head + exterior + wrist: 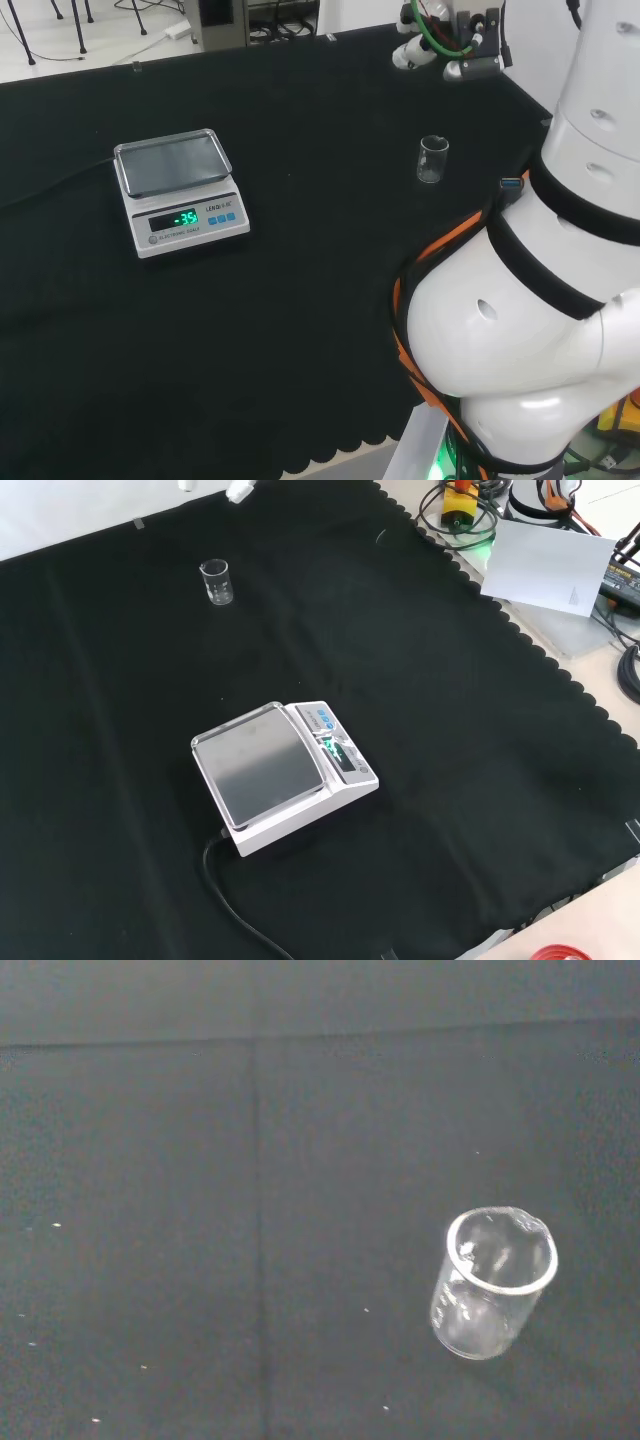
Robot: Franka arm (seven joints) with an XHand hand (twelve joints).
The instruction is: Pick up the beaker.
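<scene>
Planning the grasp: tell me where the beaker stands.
The beaker stands upright on the black cloth, right of the scale in the head view, apart from it.

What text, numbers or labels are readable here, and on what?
Scale display: green digits are lit, but not clear enough to quote.
Scale front panel: there is print by the buttons, too small to read.
Beaker: no legible markings.

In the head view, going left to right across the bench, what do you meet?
Scale → beaker → the arm's own white links. The scale and beaker stand well apart on the black cloth.
</scene>
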